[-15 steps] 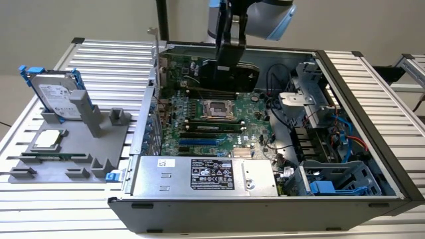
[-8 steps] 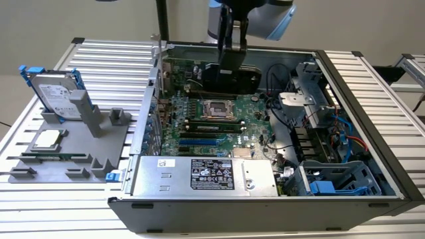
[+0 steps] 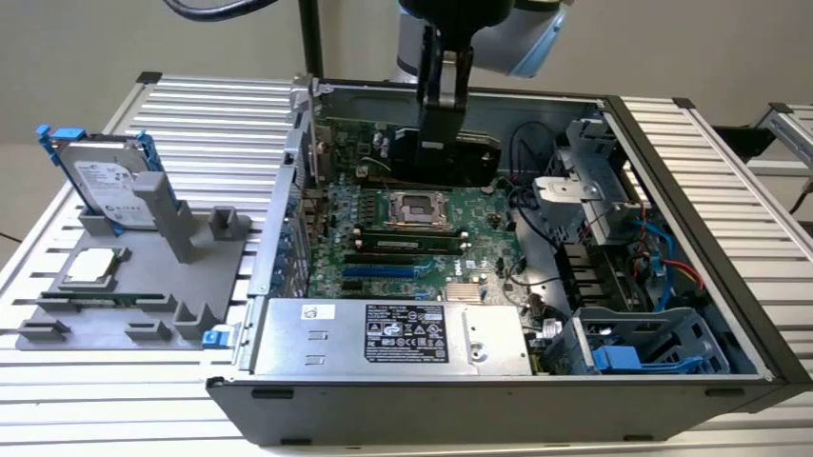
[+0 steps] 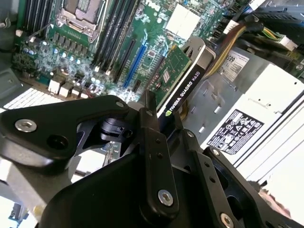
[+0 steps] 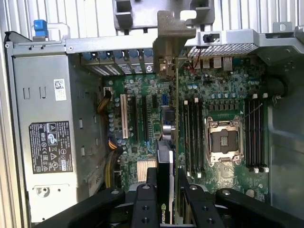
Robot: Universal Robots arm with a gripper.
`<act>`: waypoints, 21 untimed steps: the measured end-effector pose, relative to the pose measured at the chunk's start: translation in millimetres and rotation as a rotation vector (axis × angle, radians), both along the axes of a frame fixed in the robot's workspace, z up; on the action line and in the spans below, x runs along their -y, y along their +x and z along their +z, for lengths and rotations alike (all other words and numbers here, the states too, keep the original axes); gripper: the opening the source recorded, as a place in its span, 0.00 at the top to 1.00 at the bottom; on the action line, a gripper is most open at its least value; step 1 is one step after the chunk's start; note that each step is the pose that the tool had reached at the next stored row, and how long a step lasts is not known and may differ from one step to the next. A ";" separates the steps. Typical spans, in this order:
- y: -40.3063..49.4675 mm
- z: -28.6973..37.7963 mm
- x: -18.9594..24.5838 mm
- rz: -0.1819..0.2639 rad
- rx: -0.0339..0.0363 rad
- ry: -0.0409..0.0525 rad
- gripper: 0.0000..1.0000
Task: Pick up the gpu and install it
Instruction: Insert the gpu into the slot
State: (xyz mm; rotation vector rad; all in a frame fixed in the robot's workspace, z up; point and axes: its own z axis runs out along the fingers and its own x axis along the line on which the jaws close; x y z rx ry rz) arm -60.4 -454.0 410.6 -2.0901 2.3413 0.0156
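My gripper [image 3: 443, 143] hangs above the open computer case [image 3: 686, 238], shut on the gpu [image 3: 467, 160]. The gpu is a card with a green board and a black shroud, held on edge over the far part of the motherboard [image 3: 406, 238]. In the second wrist view the gpu [image 4: 183, 80] sticks out from between the black fingers [image 4: 148, 128] toward the expansion slots [image 4: 135, 61]. In the first wrist view the card [image 5: 166, 161] shows edge-on, with its silver bracket [image 5: 173, 42] up at the case's rear slot openings. It is above the board, not seated in a slot.
A grey fixture [image 3: 128, 286] at the exterior view's left holds a hard drive with blue rails [image 3: 109, 176] and a small silver processor chip [image 3: 95, 267]. Inside the case are the power supply [image 3: 394, 333], the open processor socket [image 3: 413, 208], a drive cage [image 3: 635, 347] and cables [image 3: 661, 248].
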 end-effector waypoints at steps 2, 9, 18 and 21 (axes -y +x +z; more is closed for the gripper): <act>0.0 -1.4 -0.3 -0.022 0.0006 -0.0001 1.00; 0.0 -4.5 -14.6 -0.034 0.0021 0.0000 1.00; 1.0 -9.9 -25.6 0.000 0.0032 0.0001 1.00; 2.0 -12.2 -25.7 0.027 0.0031 0.0001 1.00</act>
